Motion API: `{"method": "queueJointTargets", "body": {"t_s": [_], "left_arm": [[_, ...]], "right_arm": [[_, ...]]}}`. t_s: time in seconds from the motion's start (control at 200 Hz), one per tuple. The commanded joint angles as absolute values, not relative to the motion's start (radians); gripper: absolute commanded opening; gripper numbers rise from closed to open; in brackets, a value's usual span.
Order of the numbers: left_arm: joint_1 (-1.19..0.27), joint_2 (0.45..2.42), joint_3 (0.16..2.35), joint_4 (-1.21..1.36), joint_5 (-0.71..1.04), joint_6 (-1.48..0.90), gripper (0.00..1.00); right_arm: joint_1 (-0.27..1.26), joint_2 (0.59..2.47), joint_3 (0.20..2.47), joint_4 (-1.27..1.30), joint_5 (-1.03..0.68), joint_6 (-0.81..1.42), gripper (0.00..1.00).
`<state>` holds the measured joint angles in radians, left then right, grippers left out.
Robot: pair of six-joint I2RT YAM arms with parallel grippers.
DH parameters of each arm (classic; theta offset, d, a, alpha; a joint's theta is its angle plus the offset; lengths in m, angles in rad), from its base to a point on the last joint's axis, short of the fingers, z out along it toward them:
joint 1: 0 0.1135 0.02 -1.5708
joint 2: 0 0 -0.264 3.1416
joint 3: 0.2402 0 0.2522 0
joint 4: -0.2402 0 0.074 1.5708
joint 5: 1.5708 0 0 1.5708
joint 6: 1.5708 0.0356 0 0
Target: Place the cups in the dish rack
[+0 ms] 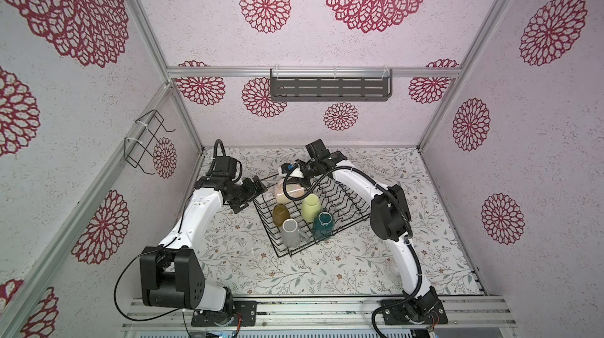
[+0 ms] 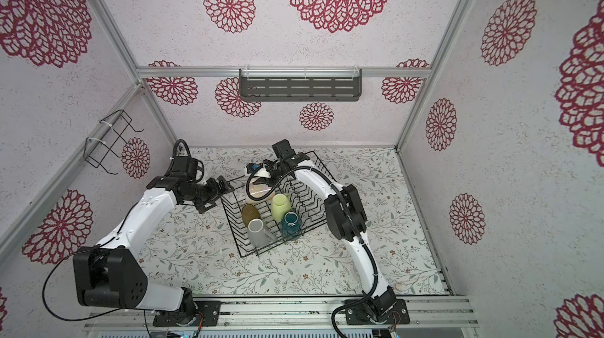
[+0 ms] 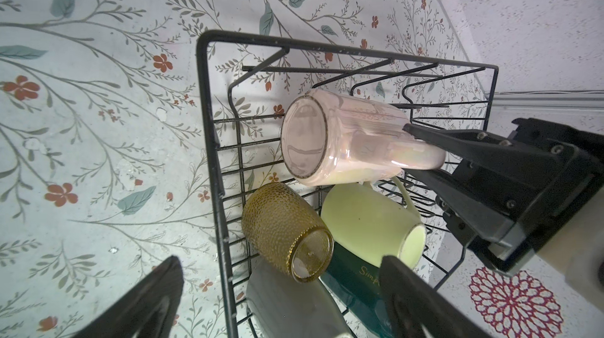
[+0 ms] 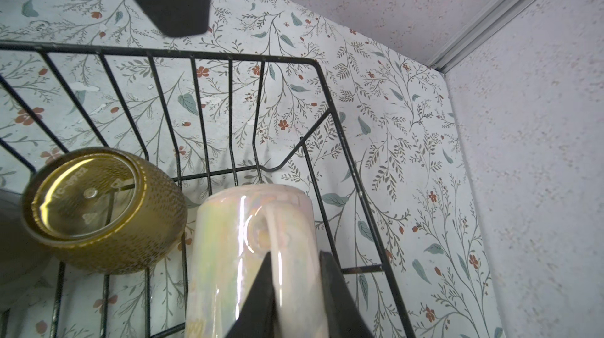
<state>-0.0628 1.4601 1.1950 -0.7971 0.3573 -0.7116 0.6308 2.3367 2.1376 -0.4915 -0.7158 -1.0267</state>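
The black wire dish rack (image 1: 264, 227) (image 2: 232, 225) stands mid-table. Inside it lie an amber tumbler (image 1: 281, 215) (image 3: 287, 225), a yellow-green mug (image 1: 310, 207) (image 3: 366, 222), a teal mug (image 1: 323, 223) (image 3: 353, 284) and a grey mug (image 1: 291, 231) (image 3: 287, 303). A large pink mug (image 1: 289, 194) (image 3: 343, 137) (image 4: 248, 248) lies on its side at the rack's far corner. My right gripper (image 4: 294, 261) (image 1: 305, 182) is shut on its handle. Beside the rack's left corner, my left gripper (image 3: 281, 264) (image 1: 258, 186) is open and holds nothing.
A grey slotted shelf (image 1: 330, 88) hangs on the back wall and a small black wire holder (image 1: 147, 140) on the left wall. The floral tabletop (image 1: 327, 274) runs in front of the rack. The rack's zigzag dividers (image 1: 343, 199) fill its right half.
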Motion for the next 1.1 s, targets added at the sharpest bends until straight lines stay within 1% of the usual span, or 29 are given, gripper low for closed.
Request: {"method": "queueJointTargets", "body": {"t_s": [0.0,0.115,0.27,0.475,0.611,0.736,0.806,0.881,0.971,1.096], "left_arm": [[-0.054,1.456,1.192,-0.776,0.364,-0.703,0.98],[-0.054,1.451,1.194,-0.767,0.367,-0.7,0.98],[-0.054,1.406,1.174,-0.712,0.416,-0.683,0.98],[-0.054,1.287,1.118,-0.565,0.462,-0.585,0.98],[-0.054,1.201,1.037,-0.402,0.462,-0.436,0.99],[-0.054,1.167,0.991,-0.292,0.438,-0.289,1.0],[-0.055,1.189,1.008,-0.293,0.445,-0.21,1.0],[-0.054,1.232,1.052,-0.348,0.475,-0.1,1.0],[-0.054,1.262,1.099,-0.423,0.52,0.031,0.99],[-0.054,1.238,1.091,-0.472,0.655,0.283,0.97]], "right_arm": [[0.629,2.316,2.163,-0.395,-0.819,-0.976,0.05],[0.627,2.301,2.145,-0.318,-0.86,-0.894,0.01],[0.606,2.28,2.135,-0.222,-0.956,-0.753,0.0],[0.56,2.226,1.984,0.178,-1.076,-0.405,0.0],[0.543,2.212,1.912,0.427,-1.11,-0.217,0.0],[0.541,2.216,1.889,0.5,-1.132,-0.168,0.0],[0.541,2.212,1.866,0.542,-1.14,-0.161,0.0],[0.541,2.2,1.824,0.637,-1.156,-0.147,0.0],[0.539,2.195,1.797,0.765,-1.168,-0.067,0.0],[0.531,2.187,1.779,0.881,-1.195,0.025,0.0]]}}
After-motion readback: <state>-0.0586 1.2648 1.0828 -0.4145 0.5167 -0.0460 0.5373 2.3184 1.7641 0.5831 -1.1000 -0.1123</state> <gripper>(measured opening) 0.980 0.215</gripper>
